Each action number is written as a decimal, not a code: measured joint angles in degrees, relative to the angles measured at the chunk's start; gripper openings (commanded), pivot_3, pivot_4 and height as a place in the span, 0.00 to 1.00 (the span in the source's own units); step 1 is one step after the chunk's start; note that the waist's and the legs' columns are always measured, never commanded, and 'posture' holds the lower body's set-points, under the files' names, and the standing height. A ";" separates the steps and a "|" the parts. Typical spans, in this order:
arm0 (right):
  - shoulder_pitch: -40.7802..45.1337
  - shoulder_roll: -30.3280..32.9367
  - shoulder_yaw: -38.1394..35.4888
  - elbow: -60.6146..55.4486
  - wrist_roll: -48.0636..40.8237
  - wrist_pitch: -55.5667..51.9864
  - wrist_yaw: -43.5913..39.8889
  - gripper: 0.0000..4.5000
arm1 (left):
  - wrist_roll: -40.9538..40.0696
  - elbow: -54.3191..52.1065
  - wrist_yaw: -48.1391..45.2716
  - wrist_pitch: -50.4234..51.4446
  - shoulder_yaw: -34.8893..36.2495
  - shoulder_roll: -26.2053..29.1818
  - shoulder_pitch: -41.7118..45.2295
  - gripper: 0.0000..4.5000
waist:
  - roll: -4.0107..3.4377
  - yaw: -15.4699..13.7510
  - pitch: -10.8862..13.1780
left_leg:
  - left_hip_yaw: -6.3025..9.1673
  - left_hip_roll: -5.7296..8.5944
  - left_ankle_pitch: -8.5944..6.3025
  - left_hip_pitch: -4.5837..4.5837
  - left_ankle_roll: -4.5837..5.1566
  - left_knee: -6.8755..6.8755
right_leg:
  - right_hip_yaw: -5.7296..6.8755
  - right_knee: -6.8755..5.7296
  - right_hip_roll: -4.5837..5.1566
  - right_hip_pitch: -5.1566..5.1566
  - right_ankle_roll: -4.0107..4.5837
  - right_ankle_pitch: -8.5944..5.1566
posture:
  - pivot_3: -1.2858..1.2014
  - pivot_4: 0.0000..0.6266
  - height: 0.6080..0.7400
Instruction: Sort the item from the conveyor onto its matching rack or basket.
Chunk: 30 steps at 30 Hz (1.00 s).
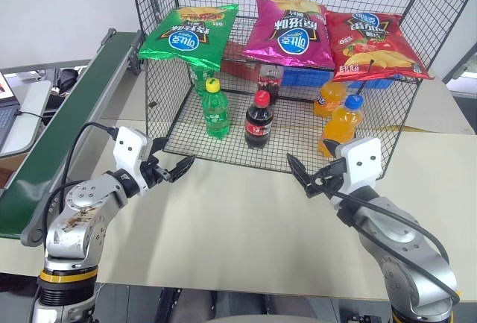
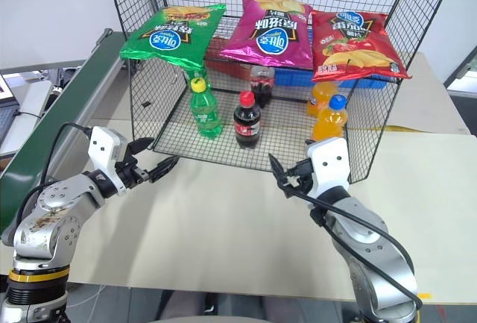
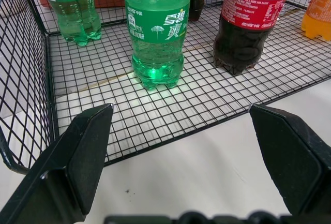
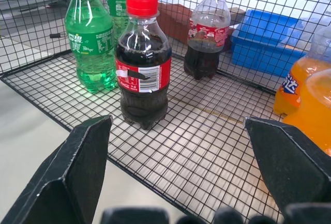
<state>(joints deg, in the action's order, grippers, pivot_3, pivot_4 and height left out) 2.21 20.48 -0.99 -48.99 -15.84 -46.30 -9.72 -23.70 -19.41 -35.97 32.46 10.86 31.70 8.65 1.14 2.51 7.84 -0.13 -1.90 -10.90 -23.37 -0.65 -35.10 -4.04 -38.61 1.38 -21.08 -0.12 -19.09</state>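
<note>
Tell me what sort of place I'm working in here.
Probably a mock retail sorting station in a lab or office, not a real shop. A black wire-mesh cage sits on a plain table, stocked with soda bottles below and chip bags on its shelf, with a green conveyor alongside.

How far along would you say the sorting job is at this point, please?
Seemingly done: the orange soda bottle stands inside the wire cage, right of the cola bottle. Nothing in hand: the left claw and right claw are open and empty. The visible conveyor stretch carries nothing, so nothing visibly remains.
</note>
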 measured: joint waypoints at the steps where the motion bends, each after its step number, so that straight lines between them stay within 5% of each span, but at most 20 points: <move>1: 0.00 -0.02 0.02 0.00 0.01 0.00 0.01 1.00 | 0.00 0.03 -0.10 -0.01 0.00 0.06 0.00 1.00 | 0.00 -0.01 0.00 | 0.00 0.00 0.00 0.00 0.00 0.00 | 0.00 0.00 0.00 0.00 0.00 0.00 | 0.52 0.24 1.00; 30: -0.38 -1.17 0.43 -0.01 1.17 0.00 0.52 1.00 | 0.11 3.13 -2.91 -1.96 -0.59 1.51 1.85 1.00 | 0.00 0.01 0.00 | -0.01 0.00 0.00 0.00 0.00 0.00 | 0.00 0.01 0.00 0.00 0.00 0.00 | 0.52 0.24 1.00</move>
<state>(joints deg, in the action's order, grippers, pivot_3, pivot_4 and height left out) 1.83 19.31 -0.56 -48.99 -14.67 -46.30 -9.20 -23.59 -16.27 -38.88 30.50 10.27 33.22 10.50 1.14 2.51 7.84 -0.13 -1.90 -10.90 -23.37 -0.65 -35.10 -4.04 -38.60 1.38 -21.08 -0.12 -19.09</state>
